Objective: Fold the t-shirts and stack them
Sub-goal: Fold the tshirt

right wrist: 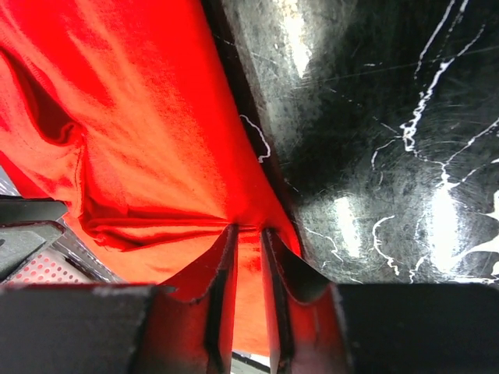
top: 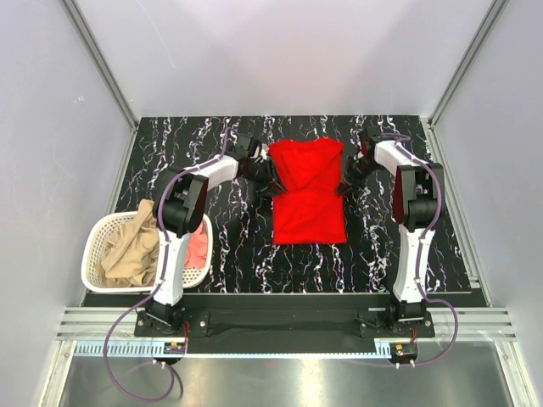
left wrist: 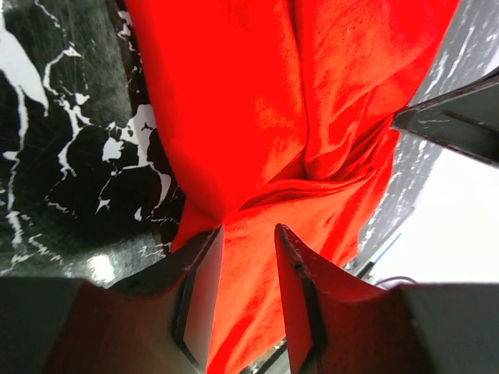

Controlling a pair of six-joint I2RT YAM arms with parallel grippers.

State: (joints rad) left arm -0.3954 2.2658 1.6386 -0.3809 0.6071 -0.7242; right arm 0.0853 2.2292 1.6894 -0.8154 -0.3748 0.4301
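**Asker:** What are you holding right now?

**Me:** My left gripper [left wrist: 248, 292] is letting go of a bunched fold of the red t-shirt [top: 310, 212], and cloth fills the gap between the fingers. My right gripper [right wrist: 248, 269] is slightly open and letting go of the opposite edge, with a thin layer of red cloth between the pads. Both are releasing the same shirt.

**Asker:** Which way does the shirt lie from each one?

**Me:** It lies inward from both: rightward of my left gripper and leftward of my right. They face each other across its width. Its long axis runs crosswise to that line, from the far side of the desk [top: 237, 254] back toward my bases. Most of the cloth lies flat on the near side of the grippers, and a shorter, rumpled part lies beyond them. I judge that neither arm is nearer, since each is at its own side edge at about the same point along the length. Any fold should therefore travel along the long axis, with both arms moving together.

**Asker:** What do you count?

**Me:** There is one red shirt on the desk, with two grippers on it. Well behind and outward of my left gripper, beside that arm's base, stands one basket [top: 89, 263]. I can make out two pieces in it, a beige cloth [top: 127, 250] and a pink cloth [top: 197, 248]. I cannot tell whether more lie underneath.
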